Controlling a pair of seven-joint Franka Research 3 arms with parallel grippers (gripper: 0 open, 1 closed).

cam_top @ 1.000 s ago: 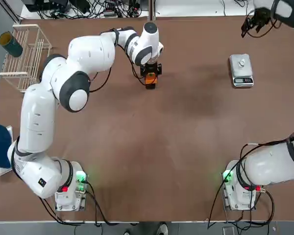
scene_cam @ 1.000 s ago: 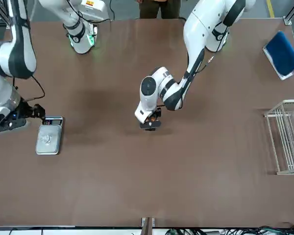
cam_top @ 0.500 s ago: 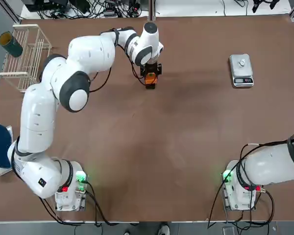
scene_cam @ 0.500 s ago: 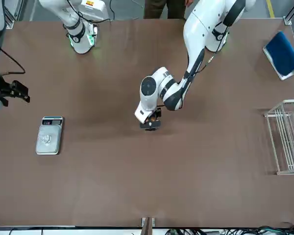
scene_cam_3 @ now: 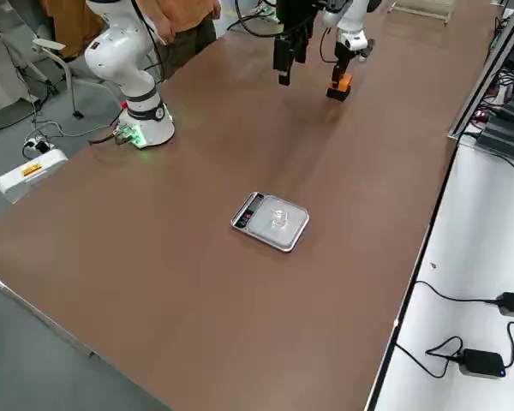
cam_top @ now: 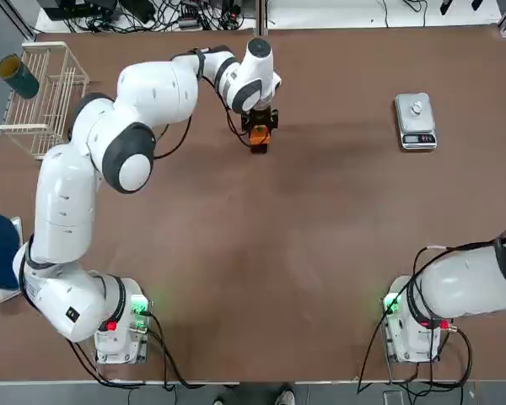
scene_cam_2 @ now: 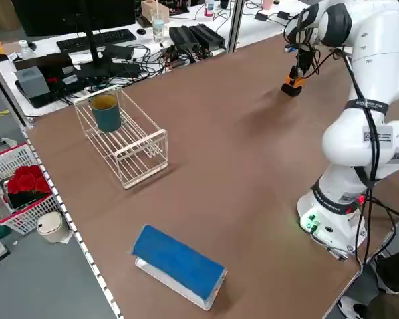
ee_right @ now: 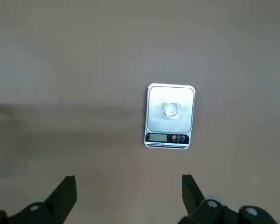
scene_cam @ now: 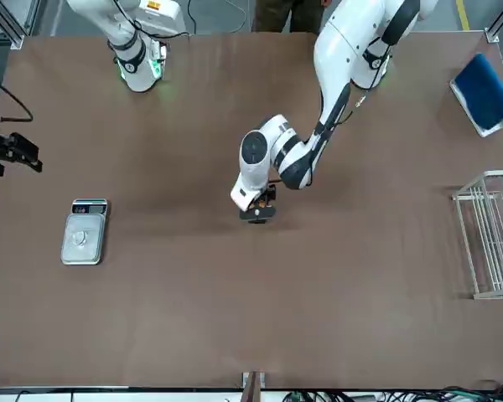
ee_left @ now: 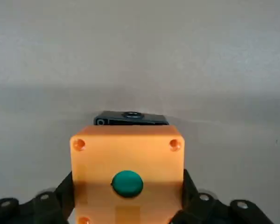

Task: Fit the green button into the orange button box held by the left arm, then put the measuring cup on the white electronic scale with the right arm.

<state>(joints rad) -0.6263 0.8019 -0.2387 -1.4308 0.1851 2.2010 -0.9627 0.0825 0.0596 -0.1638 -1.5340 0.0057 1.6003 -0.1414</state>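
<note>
Though clear and faint, measuring cup (ee_right: 171, 109) sits on scale (ee_right: 170, 133).

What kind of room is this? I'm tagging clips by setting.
Most likely a robotics lab: a brown table carries a small scale, and a bench beside it is crowded with a keyboard, cables and power adapters.

Right gripper (ee_right: 128, 196) high above brown table (ee_right: 60, 70), its 2 fingers (ee_right: 65, 193) wide apart, nothing between them. White electronic scale (ee_right: 170, 115) flat on table below, no table edge in sight. Small clear measuring cup (ee_right: 171, 109) sits at middle of scale platform. Display strip with 3 small buttons on scale side nearer gripper.
</note>
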